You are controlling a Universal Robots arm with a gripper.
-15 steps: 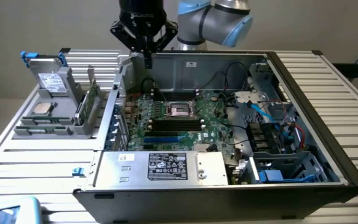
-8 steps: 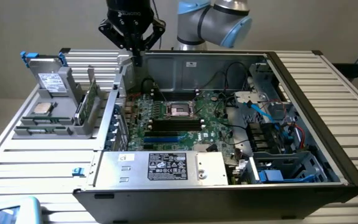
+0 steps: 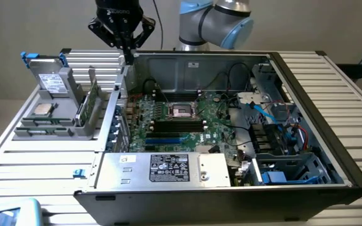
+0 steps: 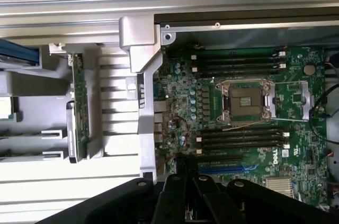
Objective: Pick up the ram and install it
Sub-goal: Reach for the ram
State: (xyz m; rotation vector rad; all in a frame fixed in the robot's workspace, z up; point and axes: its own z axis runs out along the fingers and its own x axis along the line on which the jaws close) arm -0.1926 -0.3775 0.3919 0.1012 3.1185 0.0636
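The ram (image 3: 85,107) is a thin green board standing on edge in a low slot at the front of the grey rack (image 3: 49,132), outside the case on the exterior view's left. In the wrist view the ram (image 4: 79,102) appears as a long narrow strip at the left edge. My gripper (image 3: 129,52) hangs shut and empty above the case's back corner, higher than the ram and behind it. Its dark fingers (image 4: 177,192) meet over the motherboard's edge. Black memory slots (image 3: 177,125) (image 4: 241,136) lie beside the processor socket (image 3: 182,110) (image 4: 246,102).
The rack also holds a drive (image 3: 52,82) and a square silver chip (image 3: 43,109). The open computer case (image 3: 307,94) has a power supply (image 3: 168,167) at the front and cables and drive cages (image 3: 275,136) on the exterior view's right. Slatted table (image 3: 36,165) surrounds it.
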